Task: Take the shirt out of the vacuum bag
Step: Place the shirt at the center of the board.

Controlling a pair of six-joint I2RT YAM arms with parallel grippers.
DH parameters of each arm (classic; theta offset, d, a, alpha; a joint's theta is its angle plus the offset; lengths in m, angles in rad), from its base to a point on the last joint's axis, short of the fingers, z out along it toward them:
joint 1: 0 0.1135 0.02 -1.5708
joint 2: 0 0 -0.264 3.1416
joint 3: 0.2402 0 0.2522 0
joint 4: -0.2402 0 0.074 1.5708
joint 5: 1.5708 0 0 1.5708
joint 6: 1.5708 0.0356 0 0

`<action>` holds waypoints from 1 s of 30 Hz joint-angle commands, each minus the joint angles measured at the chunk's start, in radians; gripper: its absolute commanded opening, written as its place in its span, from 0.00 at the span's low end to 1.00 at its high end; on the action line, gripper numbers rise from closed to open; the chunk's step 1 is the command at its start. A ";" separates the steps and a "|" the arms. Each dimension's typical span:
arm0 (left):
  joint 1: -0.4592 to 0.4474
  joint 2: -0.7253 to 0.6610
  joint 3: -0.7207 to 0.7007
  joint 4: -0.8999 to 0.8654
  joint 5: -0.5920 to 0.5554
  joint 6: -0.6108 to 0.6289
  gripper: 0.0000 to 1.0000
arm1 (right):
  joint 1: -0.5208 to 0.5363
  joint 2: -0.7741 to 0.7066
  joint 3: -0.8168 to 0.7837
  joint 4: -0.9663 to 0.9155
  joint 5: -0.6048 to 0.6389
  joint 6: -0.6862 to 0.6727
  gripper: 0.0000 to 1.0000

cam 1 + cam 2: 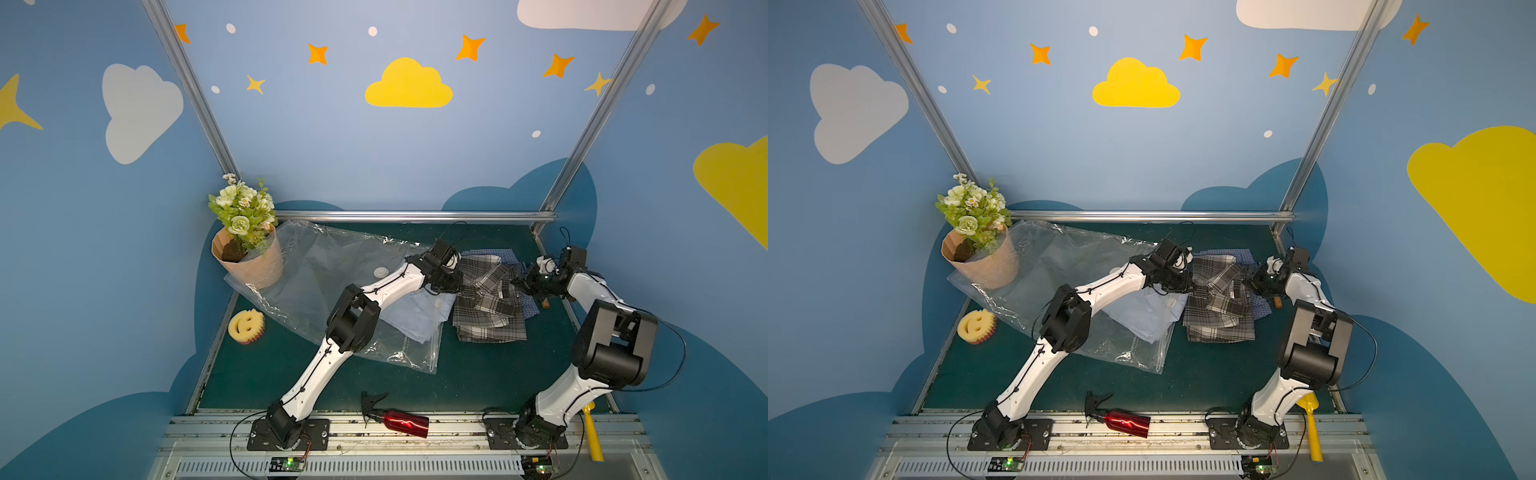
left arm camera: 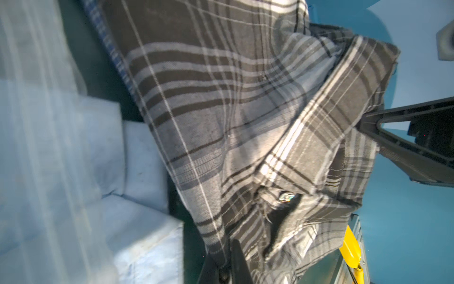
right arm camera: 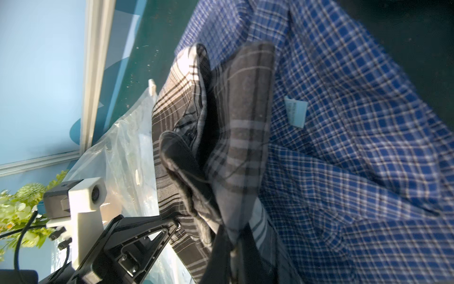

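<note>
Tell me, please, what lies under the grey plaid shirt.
A blue checked shirt peeks out around the grey plaid shirt; its middle is covered, and anything else beneath is hidden.

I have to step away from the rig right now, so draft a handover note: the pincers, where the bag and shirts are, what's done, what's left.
Left pincer: shut on the grey plaid shirt.
Right pincer: shut on the far side of the same shirt.
Vacuum bag: lying flat, with its mouth towards the shirts. A pale blue shirt lies inside near the mouth.
Done: the plaid shirt is outside the bag, partly on top of a blue checked shirt.
Left: release the plaid shirt. The pale blue one probably needs pulling out too.
</note>
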State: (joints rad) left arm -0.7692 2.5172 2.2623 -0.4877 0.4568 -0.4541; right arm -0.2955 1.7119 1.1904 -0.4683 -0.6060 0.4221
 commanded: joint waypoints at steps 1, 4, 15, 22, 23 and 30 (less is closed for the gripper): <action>-0.012 -0.062 0.066 -0.028 0.004 0.024 0.10 | 0.008 -0.063 0.037 -0.014 -0.038 0.008 0.00; -0.015 -0.053 0.111 -0.033 0.010 0.028 0.10 | 0.007 -0.074 0.059 -0.027 -0.037 0.012 0.00; -0.022 0.143 0.391 -0.041 0.041 -0.042 0.11 | -0.025 -0.017 0.218 -0.062 -0.061 0.038 0.00; -0.022 0.226 0.443 -0.003 0.028 -0.089 0.13 | -0.046 0.086 0.314 -0.059 -0.090 0.040 0.00; -0.020 0.234 0.444 0.006 0.021 -0.094 0.13 | -0.047 0.107 0.329 -0.064 -0.097 0.037 0.00; -0.005 0.268 0.474 0.017 -0.001 -0.122 0.14 | -0.054 0.201 0.360 -0.067 -0.084 0.014 0.00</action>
State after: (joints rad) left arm -0.7807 2.7869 2.6934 -0.5030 0.4610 -0.5598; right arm -0.3401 1.8961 1.5078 -0.5282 -0.6750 0.4522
